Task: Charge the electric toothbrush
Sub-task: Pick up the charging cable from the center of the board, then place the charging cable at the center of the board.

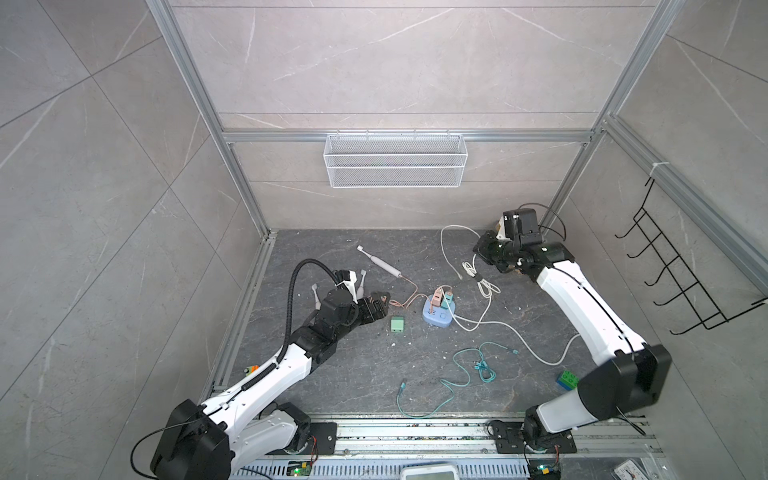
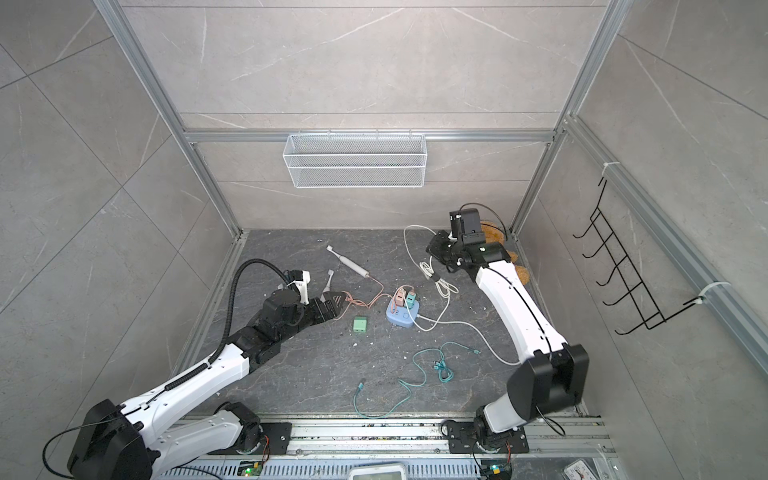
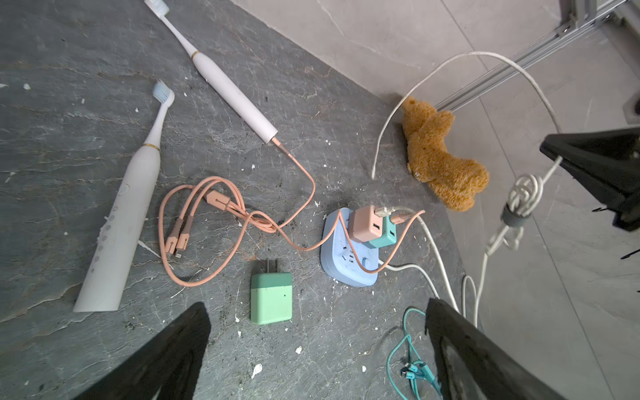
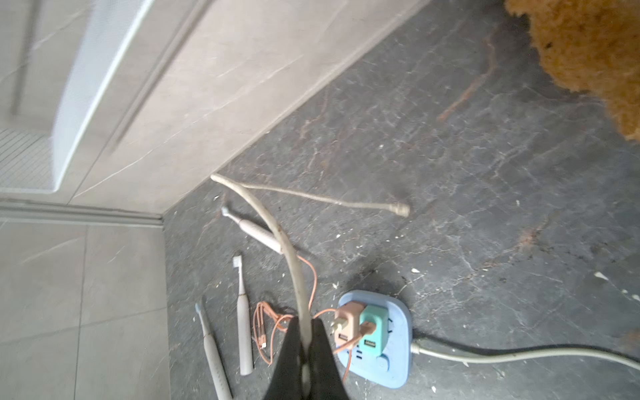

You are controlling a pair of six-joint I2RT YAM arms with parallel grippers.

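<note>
Soft, even light fills the scene, leaving only faint shadows. The left wrist view is sharp; the right wrist view blurs, most toward the wall [image 4: 214, 104].

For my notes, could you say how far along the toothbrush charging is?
Looks done: the slim toothbrush has the pink cable in its base, running to the teal adapter on the power strip. In hand: the right gripper is shut on the white cable, its connector loose. Probably left: seating that connector.
</note>
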